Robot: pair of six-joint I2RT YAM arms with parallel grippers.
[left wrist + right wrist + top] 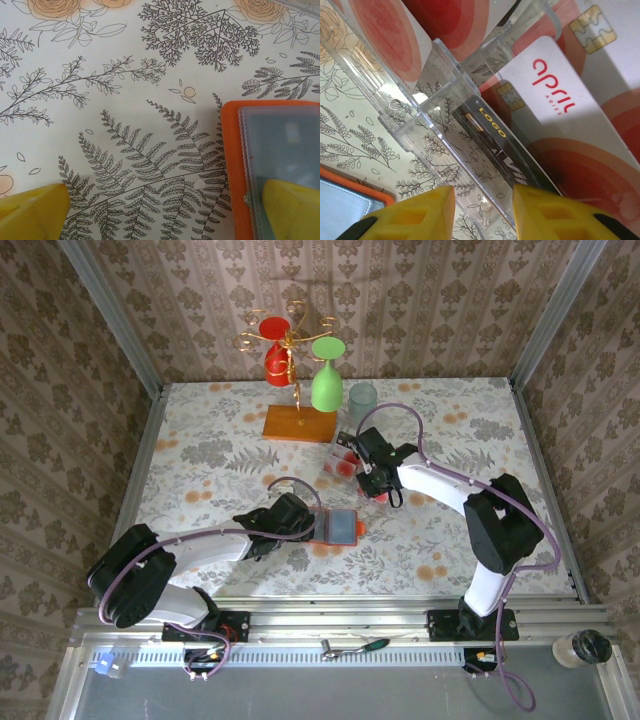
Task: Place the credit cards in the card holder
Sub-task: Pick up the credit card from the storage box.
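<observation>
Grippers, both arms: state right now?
Left gripper: open, partly over the card holder, holding nothing.
Right gripper: open, straddling the clear tray wall, no grip evident.

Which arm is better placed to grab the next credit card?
Right. The right gripper is directly at the credit cards in the clear tray, jaws apart. The left gripper is at the card holder, away from the cards.

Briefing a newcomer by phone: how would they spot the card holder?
From the glass rack at the table's far edge, come forward to mid-table. The card holder lies flat at the left end effector: a squarish orange wallet with a grey window, unlike the rack's longer orange base.
</observation>
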